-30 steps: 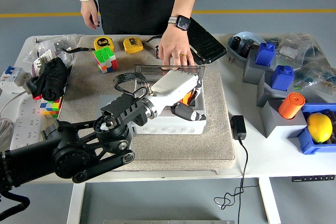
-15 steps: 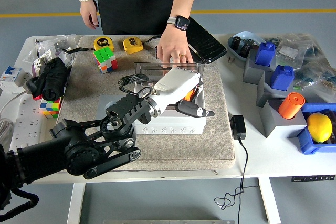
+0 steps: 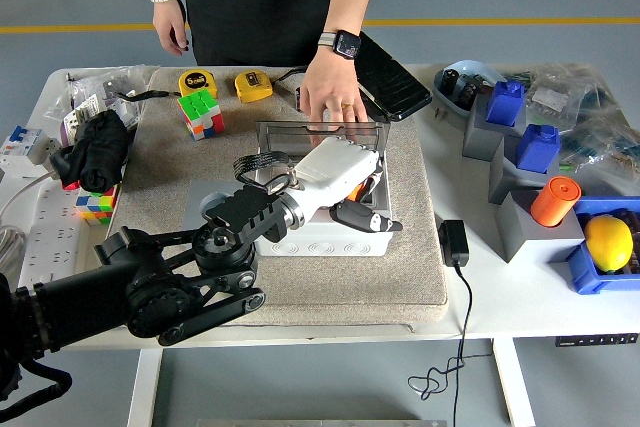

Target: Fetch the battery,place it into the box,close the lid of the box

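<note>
Table: white, with a grey mat under my work; clutter sits well to both sides.
Person: stands at the far side, one hand pressing on the raised lid, the other hanging by the body.
Box: grey, open, on the mat, lid upright at its far edge.
Change: over the last second my left hand lifted a little out of the box, then dropped again toward its front right corner; the person's hand stayed on the lid.
Meaning: I judge the battery is being settled in, with lid closing still to come.
Arm pose: my left arm comes from the lower left, white hand slanting over the box, wrist nearly level.
Left hand state: dark fingers curled low at the box rim; whether they grip anything I cannot tell.
Battery: an orange bit shows inside the box, mostly hidden by my hand; I take it for the battery.
Right arm: out of view.
</note>
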